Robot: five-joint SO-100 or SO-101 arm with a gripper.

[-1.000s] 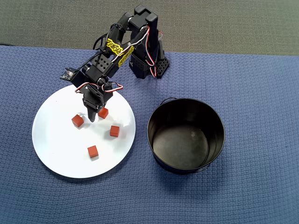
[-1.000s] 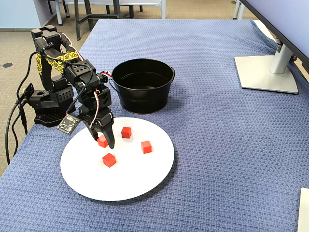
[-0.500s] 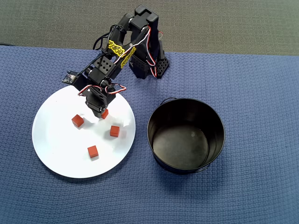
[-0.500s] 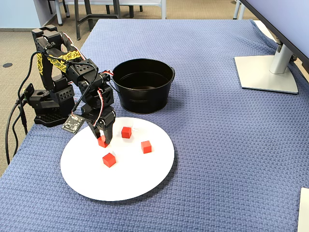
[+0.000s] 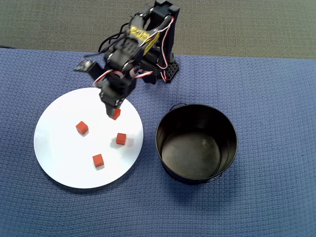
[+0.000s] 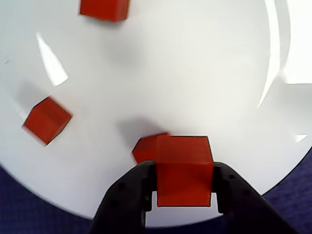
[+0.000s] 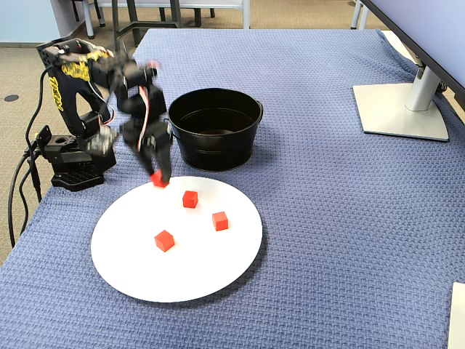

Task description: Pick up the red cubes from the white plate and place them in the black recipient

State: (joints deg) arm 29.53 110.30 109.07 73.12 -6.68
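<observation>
The robot's gripper held one red cube clamped between its two black fingers, lifted just above the white plate, as the wrist view showed; a shadow and the cube's reflection lay on the glossy surface beneath it. In the overhead view the held cube hung over the plate's upper right part, near the rim. Three more red cubes stayed on the plate, spread apart from one another: one toward the left, one toward the right and one lower down. The black recipient stood empty on the blue woven cloth just right of the plate, close to it but not touching. A monitor's grey stand rested well apart across the table in the fixed view.
</observation>
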